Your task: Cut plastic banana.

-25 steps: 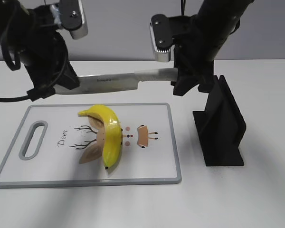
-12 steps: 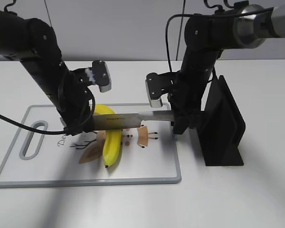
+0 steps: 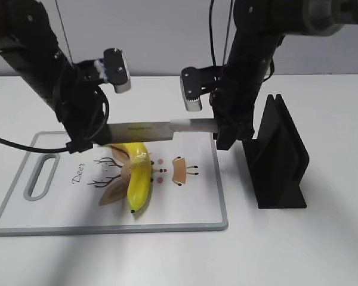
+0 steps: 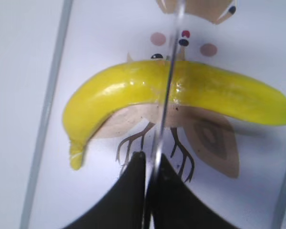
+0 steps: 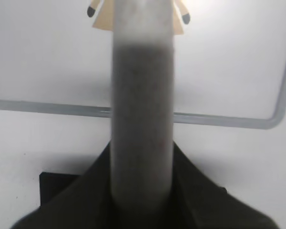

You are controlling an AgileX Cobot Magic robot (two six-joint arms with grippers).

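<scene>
The right gripper (image 3: 227,128) is clenched on the handle of one knife (image 3: 161,128); the left gripper (image 3: 86,140) pinches its blade tip. One plastic banana (image 3: 138,173) lies mid-board on the single cutting board (image 3: 203,208), under the blade. One black knife stand (image 3: 280,161) sits at three o'clock.

The glossy yellow plastic banana (image 3: 139,176) lies whole and curved on the cutting board (image 3: 191,205).

2 matte black arms (image 3: 48,65), black cables, silver-grey wrist cam boxes (image 3: 190,89).
</scene>
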